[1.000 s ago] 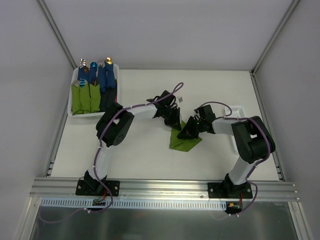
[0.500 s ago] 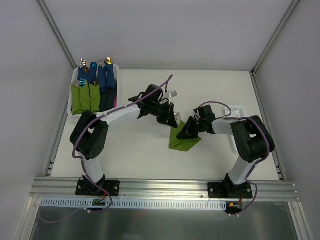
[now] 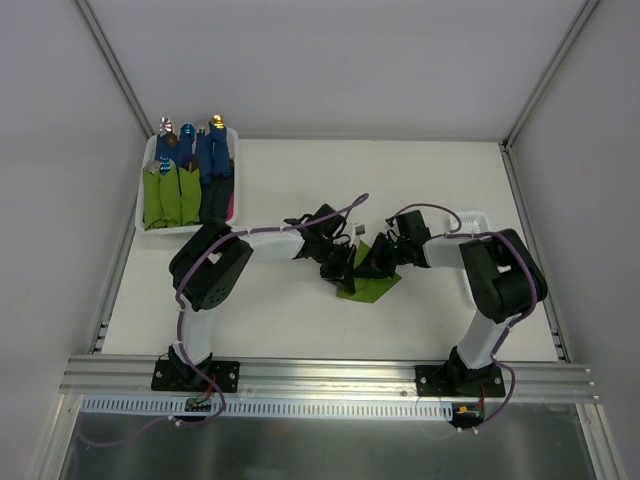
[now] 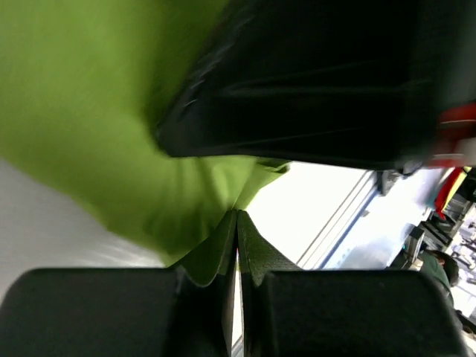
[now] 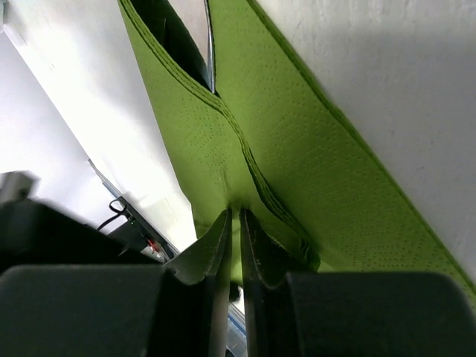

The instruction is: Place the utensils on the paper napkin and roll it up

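Both arms bend inward from the near edge, meeting over the paper napkin [image 3: 372, 287] at mid-table. The left gripper [image 4: 236, 216] and the right gripper [image 5: 232, 212] each pinch a fold of it, jaws almost together. A thin metal strip [image 5: 209, 52] shows inside the fold. Beyond the napkin, far left, a white tray [image 3: 141, 200] holds green and blue bundles [image 3: 185, 175].

The lime-green paper napkin [image 5: 312, 156] is thin, matt paper, its face embossed with fine rows of pinprick dots, and its folded edges show stacked plies. The off-white table top [image 5: 387, 67] beneath it looks matt and faintly grainy. The right gripper [image 5: 232, 214] has black plastic fingers [image 5: 193, 256] with a dull, low sheen. A thin silvery metal edge [image 5: 209, 52] inside the fold shines smoothly. The brushed aluminium rail [image 3: 330, 372] at the table's near side gleams softly.
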